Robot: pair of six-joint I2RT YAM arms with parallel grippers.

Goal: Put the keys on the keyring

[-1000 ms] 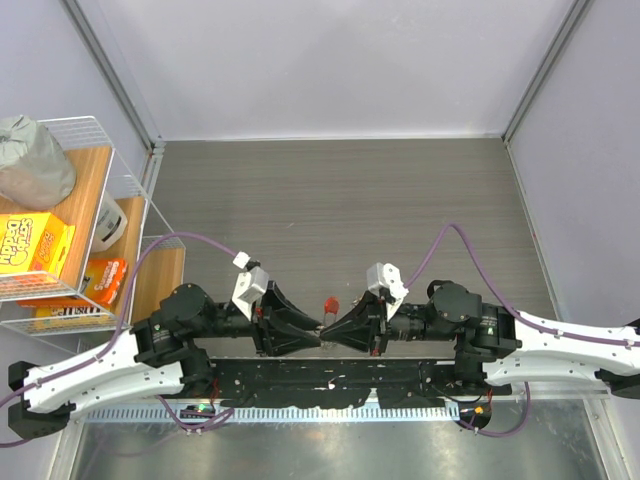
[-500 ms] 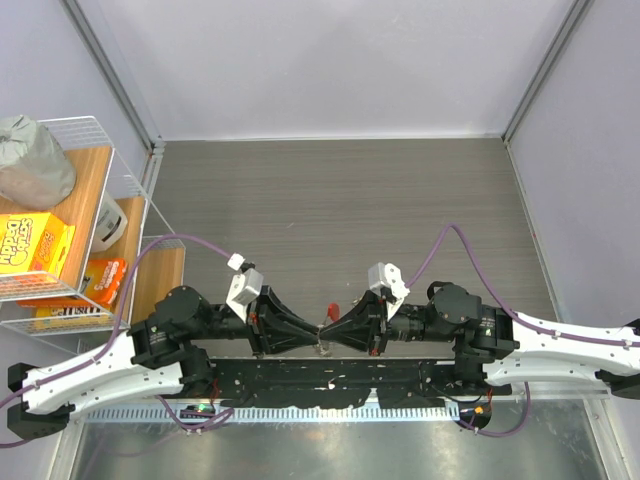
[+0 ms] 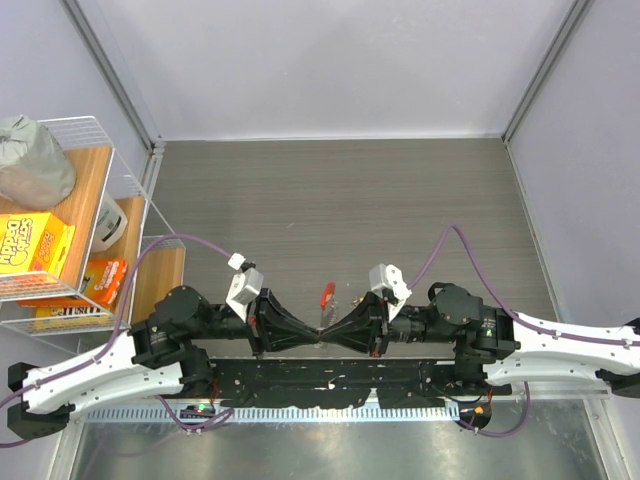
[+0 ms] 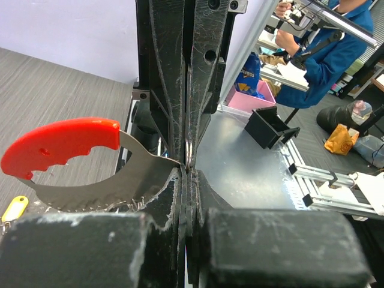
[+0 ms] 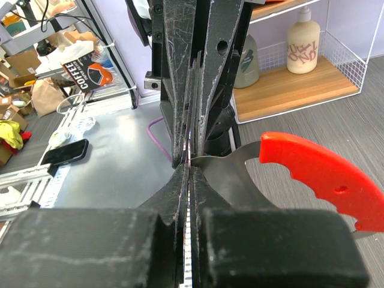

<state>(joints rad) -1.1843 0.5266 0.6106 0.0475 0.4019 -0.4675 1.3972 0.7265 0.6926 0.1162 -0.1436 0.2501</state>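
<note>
The keyring, a curved metal blade with a red plastic piece (image 4: 60, 141) (image 5: 324, 177) (image 3: 326, 294), hangs above the table between both arms. My left gripper (image 4: 187, 174) (image 3: 312, 333) and right gripper (image 5: 189, 171) (image 3: 331, 333) meet tip to tip. Each is shut on the thin silvery ring at the blade's end. The red piece sticks out toward the far side. The key with its yellow tag (image 4: 13, 208) lies on the table beyond, at the left wrist view's lower left edge, apart from both grippers.
A wire shelf rack (image 3: 95, 135) with boxes and bottles stands at the left edge of the wood-grain table (image 3: 400, 200). A metal rail with a cable tray (image 3: 320, 410) runs along the near edge under the arms.
My left gripper has shut onto the ring at the right gripper's tip. The red piece has swung up toward the far side. The right gripper stayed shut.
</note>
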